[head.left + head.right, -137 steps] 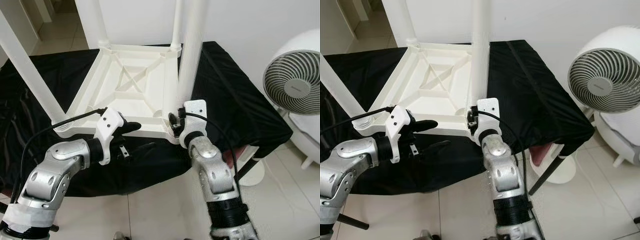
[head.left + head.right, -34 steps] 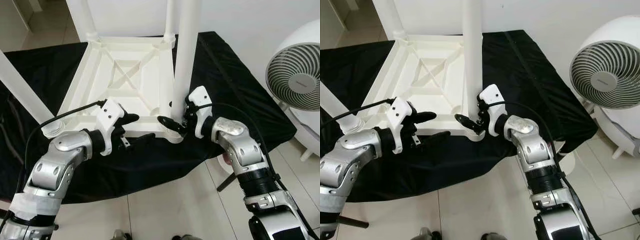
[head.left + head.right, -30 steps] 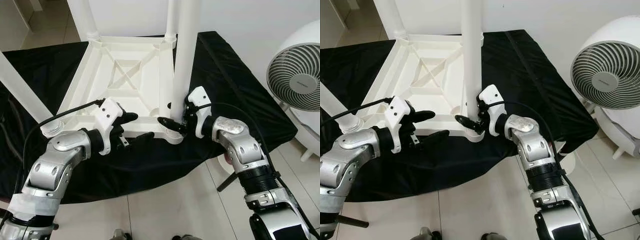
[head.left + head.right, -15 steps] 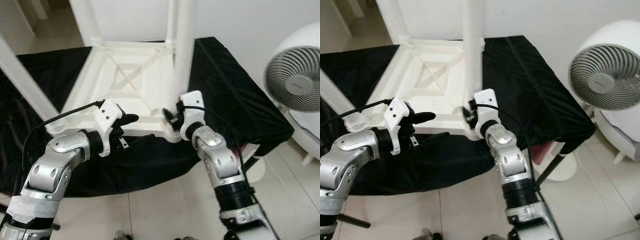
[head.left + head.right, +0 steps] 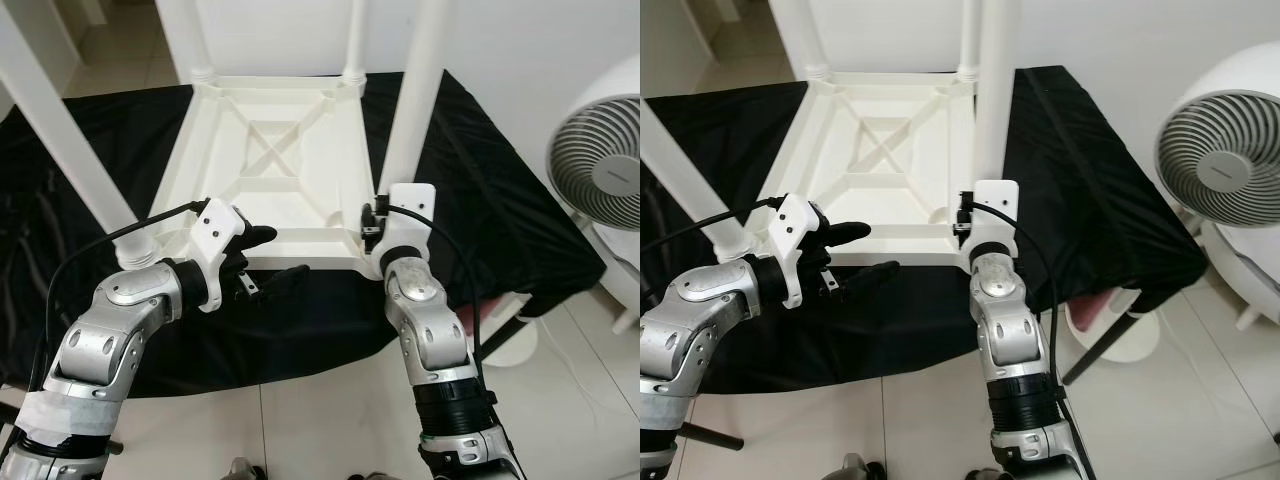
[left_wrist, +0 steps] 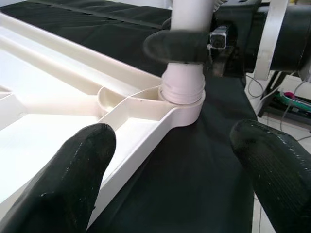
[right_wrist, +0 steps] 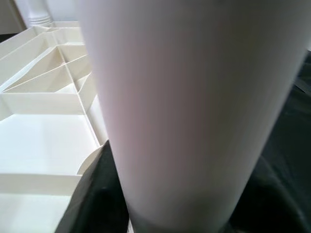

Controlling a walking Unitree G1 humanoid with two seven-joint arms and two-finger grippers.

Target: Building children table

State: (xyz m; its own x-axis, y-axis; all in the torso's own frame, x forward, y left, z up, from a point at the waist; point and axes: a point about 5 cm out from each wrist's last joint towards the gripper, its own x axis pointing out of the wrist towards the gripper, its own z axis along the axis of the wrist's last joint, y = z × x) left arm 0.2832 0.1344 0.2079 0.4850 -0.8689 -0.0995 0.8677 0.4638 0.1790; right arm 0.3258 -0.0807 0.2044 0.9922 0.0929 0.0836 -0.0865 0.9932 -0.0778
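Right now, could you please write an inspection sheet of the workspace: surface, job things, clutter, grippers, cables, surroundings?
Surface: black cloth covering the work stand.
Job's things: white table top lying upside down on the cloth, four white legs standing up from its corners; near right leg seated in its corner socket.
Clutter: nothing seen.
Grippers: left gripper open, straddling the table top's near edge; right gripper closed around the near right leg, just above the socket.
Cables: black cable running along the left arm; another along the right arm.
Surroundings: white fan at right, tiled floor, white wall behind.
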